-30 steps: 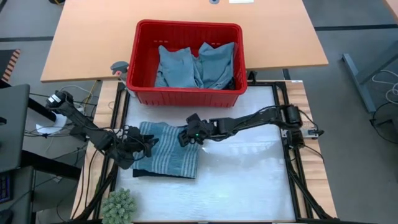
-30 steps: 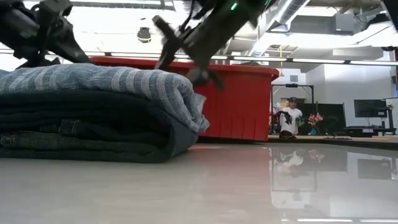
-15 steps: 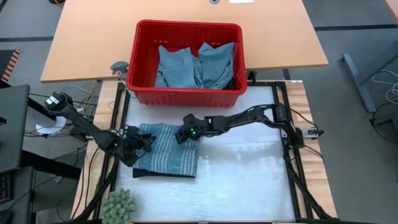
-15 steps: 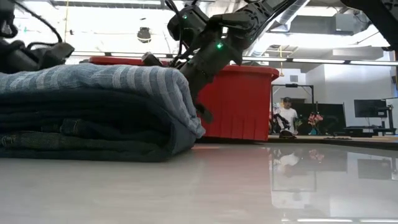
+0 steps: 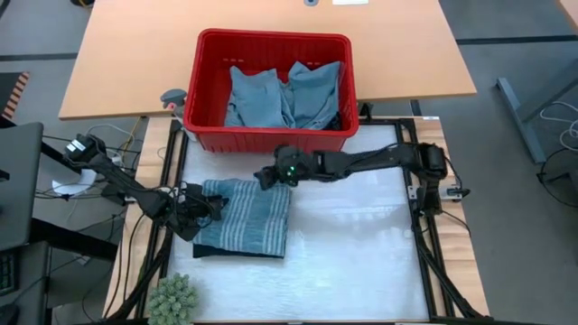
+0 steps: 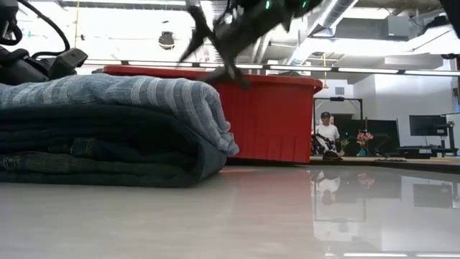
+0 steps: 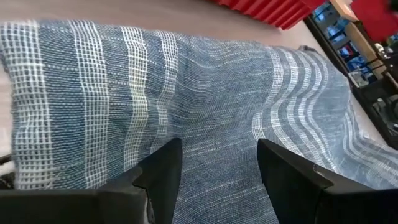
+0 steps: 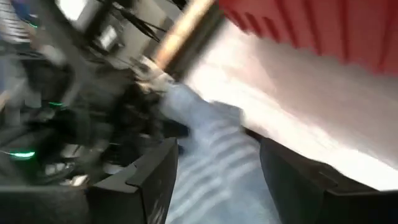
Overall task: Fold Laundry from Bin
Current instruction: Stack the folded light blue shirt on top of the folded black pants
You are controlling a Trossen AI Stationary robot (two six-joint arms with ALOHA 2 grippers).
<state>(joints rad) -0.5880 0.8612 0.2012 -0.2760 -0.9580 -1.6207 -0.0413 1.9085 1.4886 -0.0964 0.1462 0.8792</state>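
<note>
Striped grey-blue garment (image 5: 244,215) lies folded on the white tabletop (image 5: 352,253), left of centre, just in front of the red bin (image 5: 268,135); low view shows it topping a stack of darker folded cloth (image 6: 93,155), how many layers hard to tell. Bin holds light blue laundry (image 5: 284,95) bunched inside, a dark piece at its right corner mostly hidden. Left gripper (image 5: 203,209) sits low at the striped garment's left edge, fingers (image 7: 165,171) apart with only cloth surface between them, nothing pinched; whether tips touch the fabric can't be told. In low view the left arm is cut off at the frame's left edge. Right gripper (image 5: 265,177) is raised near the garment's upper right corner, between garment and bin front wall, fingers (image 8: 155,180) spread wide, empty; right wrist view is heavily blurred, only stripes and red wall readable. Low view crops the right arm at top. Small green plant (image 5: 173,298) at tabletop's near left corner. Person (image 6: 328,134) far in background room, small.
</note>
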